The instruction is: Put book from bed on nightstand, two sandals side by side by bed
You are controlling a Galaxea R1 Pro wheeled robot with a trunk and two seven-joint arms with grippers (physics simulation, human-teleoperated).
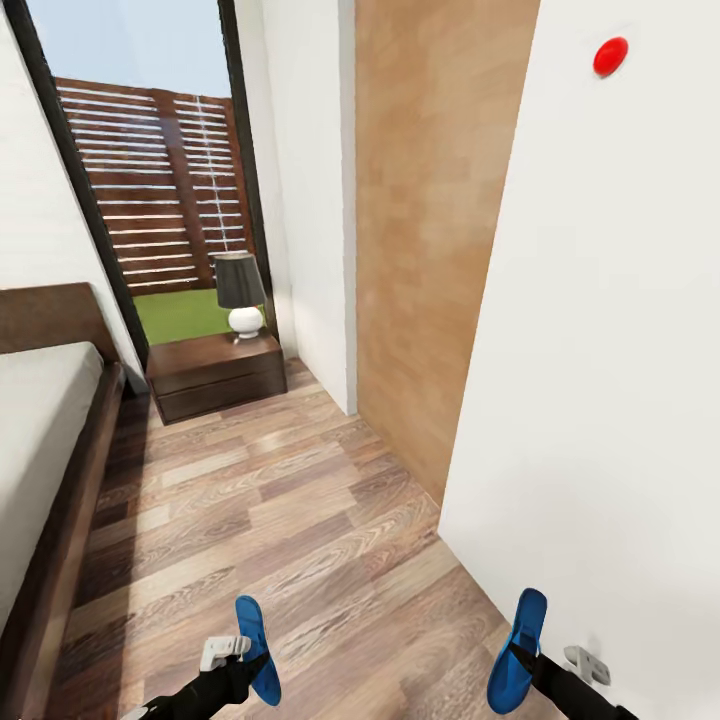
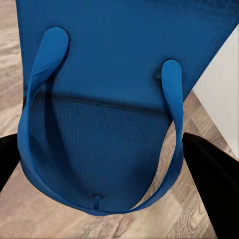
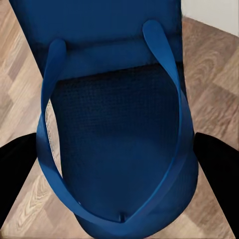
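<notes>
I had a blue sandal in each gripper as I looked down the strip of plank floor [image 1: 270,500] between the bed [image 1: 40,440] and the white wall [image 1: 600,380]. The left gripper [image 1: 236,660] was clenched on the left sandal [image 1: 257,648], and the right gripper [image 1: 540,665] on the right sandal [image 1: 517,648]; in both wrist views the dark fingers [image 2: 211,184] [image 3: 216,169] sat on either side of the sole with the Y-strap looped between them. Each sandal stood on edge above the floor, long axis pointing away from me toward the window [image 1: 150,170], the two well apart across the robot's width. The bed lay to my left, so the left arm was the nearer one to its dark frame, and I judged the placement turned on swinging both sandals leftward and laying them flat, parallel to that frame. The nightstand [image 1: 215,375] stood at the far end beside the headboard, carrying a lamp [image 1: 240,292] with a dark shade; I saw no book on it or on the visible mattress.
</notes>
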